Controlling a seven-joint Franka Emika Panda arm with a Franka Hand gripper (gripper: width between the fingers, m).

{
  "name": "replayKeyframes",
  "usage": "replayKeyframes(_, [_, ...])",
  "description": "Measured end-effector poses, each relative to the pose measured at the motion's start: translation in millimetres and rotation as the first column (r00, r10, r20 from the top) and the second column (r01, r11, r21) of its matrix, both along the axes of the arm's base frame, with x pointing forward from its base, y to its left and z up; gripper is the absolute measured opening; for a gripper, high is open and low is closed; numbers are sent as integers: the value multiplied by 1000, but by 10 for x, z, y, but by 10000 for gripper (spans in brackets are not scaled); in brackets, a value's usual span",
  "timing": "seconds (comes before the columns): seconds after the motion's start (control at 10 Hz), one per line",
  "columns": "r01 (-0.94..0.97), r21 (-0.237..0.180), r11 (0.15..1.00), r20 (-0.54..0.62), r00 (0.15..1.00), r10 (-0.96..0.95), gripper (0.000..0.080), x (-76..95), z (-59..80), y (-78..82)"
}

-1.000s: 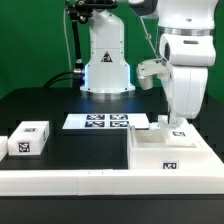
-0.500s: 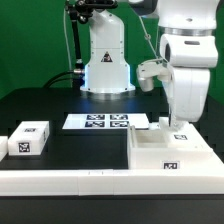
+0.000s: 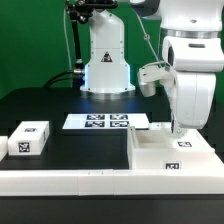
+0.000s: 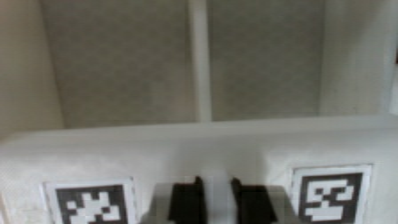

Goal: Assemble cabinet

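Note:
The cabinet [image 3: 158, 152], a large white boxy shell with tags, lies at the exterior view's right. My gripper [image 3: 181, 130] points straight down at its far upper edge, holding a small tagged piece [image 3: 183, 144]. In the wrist view the held piece's white face [image 4: 196, 150] carries two tags on either side of my gripper [image 4: 217, 203]. The dark fingers [image 4: 185, 203] stand close together with a thin strip of white between them. They look shut on that piece. A small white tagged block [image 3: 30, 138] lies apart at the exterior view's left.
The marker board [image 3: 106, 122] lies flat behind the middle. A long low white rail [image 3: 70, 181] runs along the front. The arm's base [image 3: 106, 60] stands at the back.
The arm has shifted slightly toward the exterior view's right and down. The small tagged piece in the gripper has moved with it.

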State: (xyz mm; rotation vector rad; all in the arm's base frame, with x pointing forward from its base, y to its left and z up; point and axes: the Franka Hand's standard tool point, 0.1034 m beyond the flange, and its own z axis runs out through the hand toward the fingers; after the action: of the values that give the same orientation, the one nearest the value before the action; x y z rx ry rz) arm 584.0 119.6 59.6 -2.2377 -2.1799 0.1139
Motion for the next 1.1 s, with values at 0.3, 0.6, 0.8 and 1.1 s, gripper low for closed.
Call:
replayKeyframes(0.3, [-14, -4, 1000, -13, 1000, 14, 62, 5, 4, 0])
replayKeyframes(0.6, [-16, -12, 1000, 4, 1000, 16, 351, 48, 146, -10])
replayKeyframes(0.8, [-9, -19, 1000, 45, 999, 10, 528, -50, 397, -21])
replayKeyframes(1.1, [-10, -19, 1000, 43, 999, 11, 642, -146, 373, -32])
